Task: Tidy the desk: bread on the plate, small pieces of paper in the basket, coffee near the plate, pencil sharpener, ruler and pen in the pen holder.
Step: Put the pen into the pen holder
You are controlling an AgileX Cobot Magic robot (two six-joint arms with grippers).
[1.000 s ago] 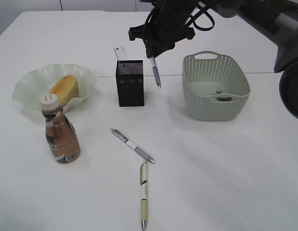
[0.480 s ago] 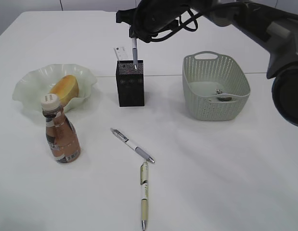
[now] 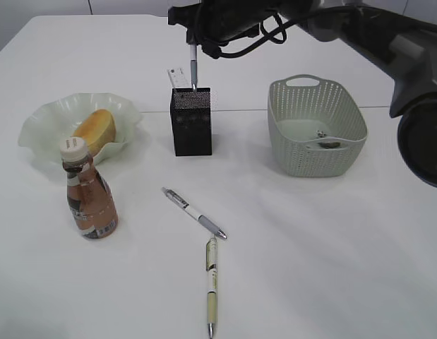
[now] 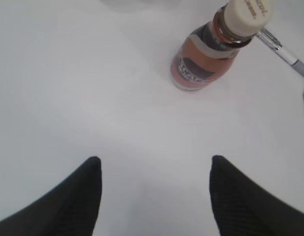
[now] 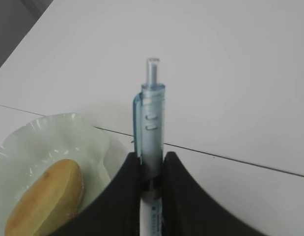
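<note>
White tabletop (image 3: 331,247), pale wall strip at far edge. Right gripper (image 5: 152,169) clamped on slim blue-grey click pen (image 3: 193,67), held upright, tip at mouth of black mesh square pen holder (image 3: 191,121); white ruler (image 3: 176,78) sticking up from holder. Left gripper (image 4: 154,189) spread wide, empty, hovering over bare table near brown coffee bottle with cream cap (image 3: 89,198). Bottle close to wavy pale-green glass plate (image 3: 45,123) carrying golden bread roll (image 3: 97,131). Grey slotted plastic basket (image 3: 315,127) right of holder, small scraps inside. Two loose pens mid-table: white-and-grey pen (image 3: 193,212), yellow-and-white pen (image 3: 211,286), ends nearly touching. Sharpener not visible. Pens judged light, rigid, smooth-barrelled, likely to roll or twist; mid-barrel pinch across the width probably best. Holder light, narrow-mouthed, could tip if nudged. Plenty of open room around loose pens; front table edge near yellow pen's tip.
</note>
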